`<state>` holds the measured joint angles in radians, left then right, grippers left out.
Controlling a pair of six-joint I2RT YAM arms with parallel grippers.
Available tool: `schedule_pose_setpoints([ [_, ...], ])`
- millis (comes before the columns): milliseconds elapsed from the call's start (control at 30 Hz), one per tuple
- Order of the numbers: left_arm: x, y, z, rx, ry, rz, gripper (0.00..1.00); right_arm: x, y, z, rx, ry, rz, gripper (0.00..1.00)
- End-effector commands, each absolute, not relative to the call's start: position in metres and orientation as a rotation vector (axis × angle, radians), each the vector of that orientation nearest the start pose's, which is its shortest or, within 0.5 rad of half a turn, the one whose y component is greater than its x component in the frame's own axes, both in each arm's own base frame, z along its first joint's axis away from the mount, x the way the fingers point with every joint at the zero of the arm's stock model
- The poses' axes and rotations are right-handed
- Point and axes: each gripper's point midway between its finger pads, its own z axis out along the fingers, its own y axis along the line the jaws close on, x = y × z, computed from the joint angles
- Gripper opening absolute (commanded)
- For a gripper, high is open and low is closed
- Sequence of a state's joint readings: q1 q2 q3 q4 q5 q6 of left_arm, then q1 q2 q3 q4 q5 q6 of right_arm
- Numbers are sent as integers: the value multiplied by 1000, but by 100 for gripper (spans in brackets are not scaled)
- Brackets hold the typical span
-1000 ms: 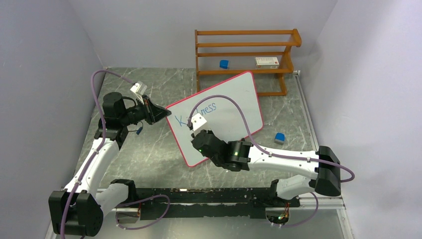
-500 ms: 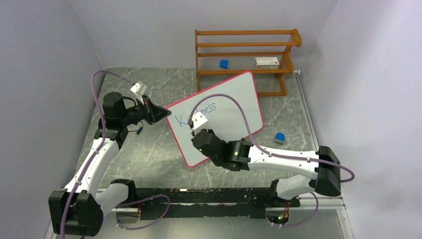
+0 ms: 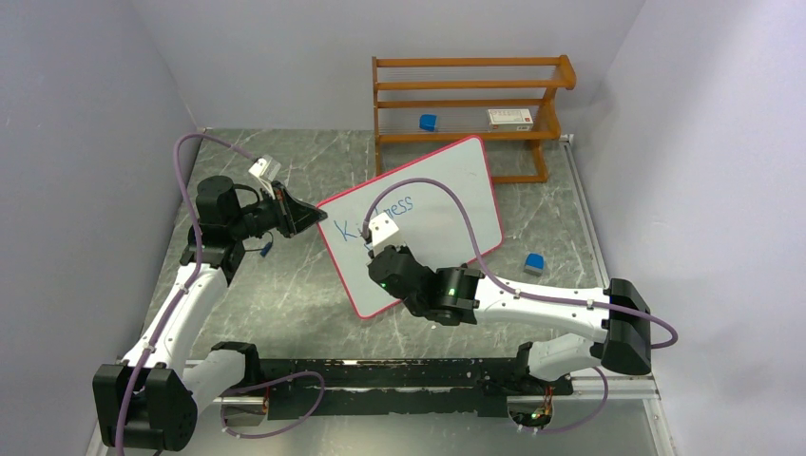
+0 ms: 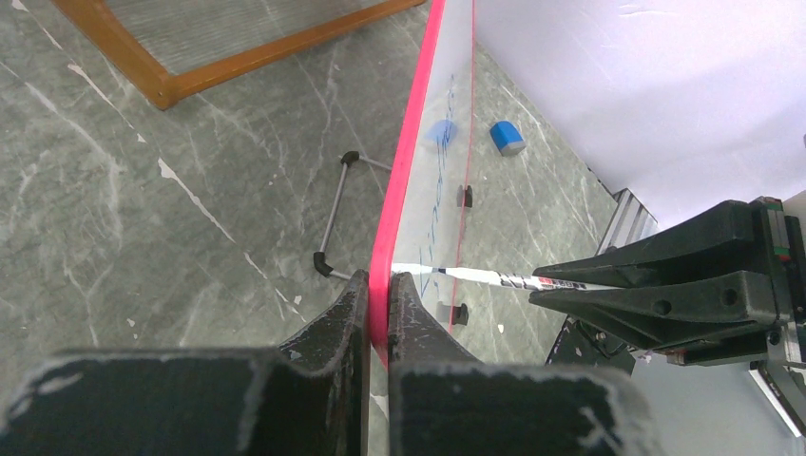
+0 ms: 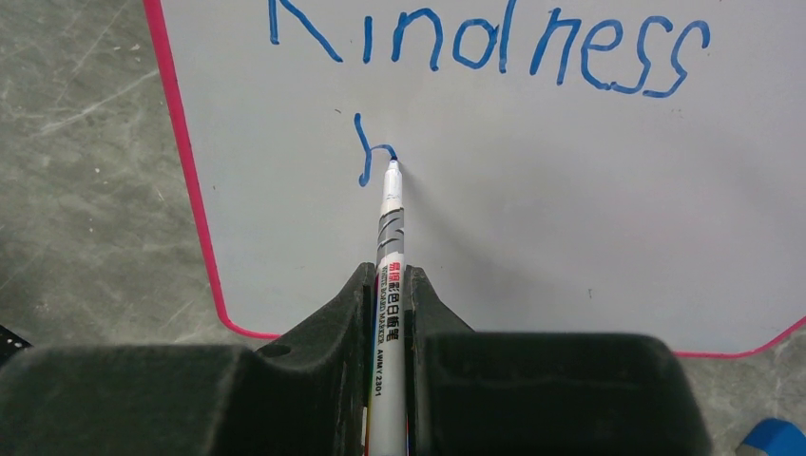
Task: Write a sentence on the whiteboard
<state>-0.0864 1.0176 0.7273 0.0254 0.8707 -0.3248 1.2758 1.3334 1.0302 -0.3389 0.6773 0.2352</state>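
**Mia:** What is the right gripper doing at the near side of the whiteboard?

**Ben:** It is squeezing a marker tight between its two fingers. The marker tip is touching the whiteboard, just under the word "Kindness".

**Mia:** So how is the sentence going?

**Ben:** I think it is just getting started. The first word is sitting at the top of the whiteboard. Below it a small blue hook is growing, maybe the first letter of the next word.

**Mia:** And the left gripper?

**Ben:** It is pinching the pink rim on the left side of the whiteboard, shut tight on it. The whiteboard is standing tilted on the table.

**Mia:** What is coming next?

**Ben:** I am guessing the tip needs to press softly and curl round to finish the letter, then slide right. The left gripper needs to be holding the whiteboard steady.

**Mia:** Anything farther away?

**Ben:** A blue block is lying to the right of the whiteboard, and a wooden rack is standing behind it.
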Motion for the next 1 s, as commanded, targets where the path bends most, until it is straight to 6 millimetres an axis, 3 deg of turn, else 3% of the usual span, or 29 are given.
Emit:
schedule_pose_setpoints([
  [0,283,-161,215,401,1893,-1011,5,202,303,188,-673,1964,159,0],
  [733,283,-161,216,404,1889,-1009,5,193,318,185,-732,1978,247,0],
  [967,283,-161,215,404,1891,-1009,5,194,313,195,-705,1959,251,0],
])
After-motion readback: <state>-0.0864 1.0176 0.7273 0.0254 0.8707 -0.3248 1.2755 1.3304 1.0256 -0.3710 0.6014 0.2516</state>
